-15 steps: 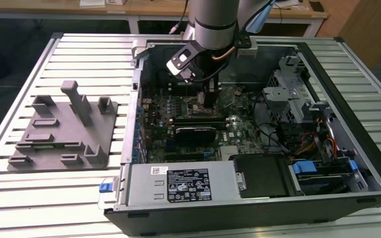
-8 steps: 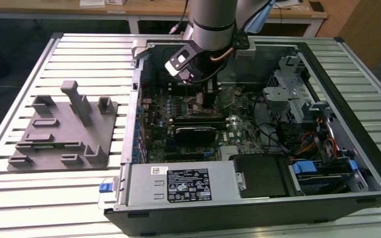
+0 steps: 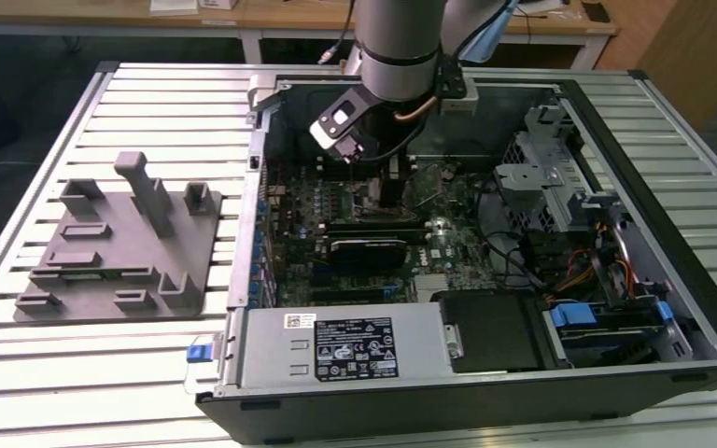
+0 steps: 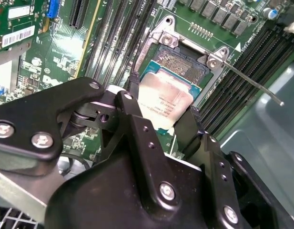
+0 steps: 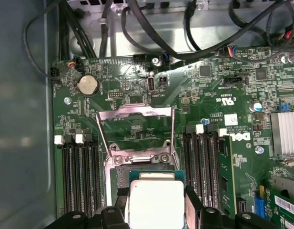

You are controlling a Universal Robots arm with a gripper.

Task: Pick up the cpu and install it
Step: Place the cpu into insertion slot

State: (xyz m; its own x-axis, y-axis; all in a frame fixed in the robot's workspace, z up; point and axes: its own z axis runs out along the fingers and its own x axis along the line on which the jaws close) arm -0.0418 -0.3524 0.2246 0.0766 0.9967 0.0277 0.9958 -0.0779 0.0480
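Presently the gripper (image 5: 156, 198) pinches the cpu (image 4: 165, 101) by two opposite edges, over the open socket (image 4: 181, 61) inside the computer case (image 3: 458, 411), with the load plate (image 5: 135, 125) raised. Contact with the socket cannot be confirmed. Judgement: good seating requires the chip level, square to the socket frame, and no sideways slide; the contacts beneath would likely bend.
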